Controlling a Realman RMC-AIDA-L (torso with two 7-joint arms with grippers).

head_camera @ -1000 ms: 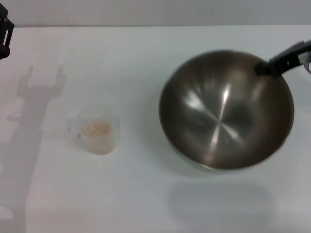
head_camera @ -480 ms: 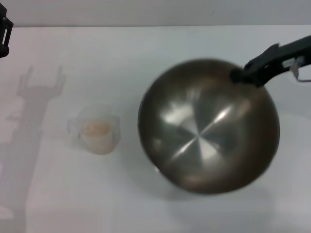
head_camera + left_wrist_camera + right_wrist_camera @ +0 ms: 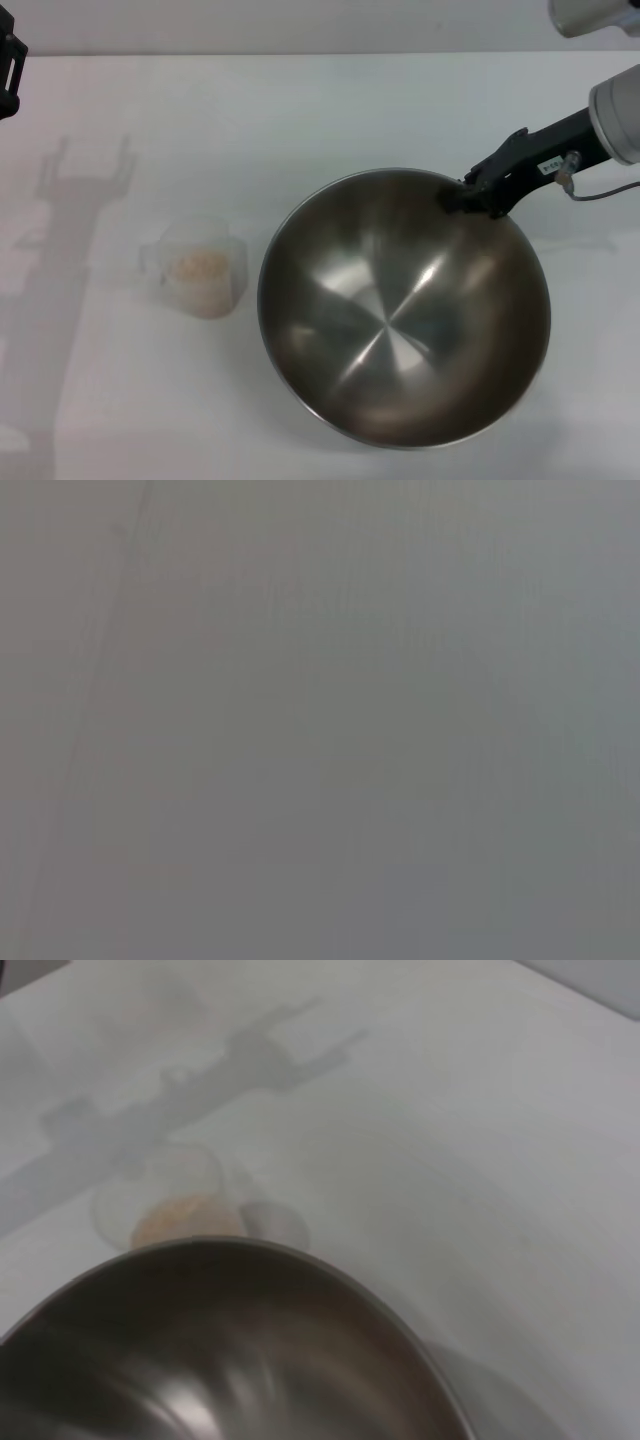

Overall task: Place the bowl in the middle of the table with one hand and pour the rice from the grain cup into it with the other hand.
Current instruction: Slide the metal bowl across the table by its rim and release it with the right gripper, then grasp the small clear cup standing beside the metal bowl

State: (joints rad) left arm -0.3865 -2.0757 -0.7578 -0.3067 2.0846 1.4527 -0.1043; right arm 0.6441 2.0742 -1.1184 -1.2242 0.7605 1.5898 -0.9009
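Note:
The large steel bowl [image 3: 400, 310] is held at its far right rim by my right gripper [image 3: 468, 192], which is shut on the rim, and the bowl sits near the table's middle front. The bowl also fills the near part of the right wrist view [image 3: 220, 1360]. The small frosted grain cup [image 3: 200, 268] stands on the white table [image 3: 300, 110] just left of the bowl, with pale rice [image 3: 198, 265] inside. The cup with its rice shows in the right wrist view [image 3: 175, 1210] beyond the bowl's rim. My left gripper [image 3: 8, 65] stays parked at the far left edge, away from the cup.
The left arm's shadow [image 3: 70, 220] falls on the table left of the cup. The left wrist view shows only a plain grey surface. The table's far edge [image 3: 320, 53] runs along the back.
My right gripper has carried the bowl leftward and toward the front, so it now lies close beside the cup. The cup and left arm have not moved.

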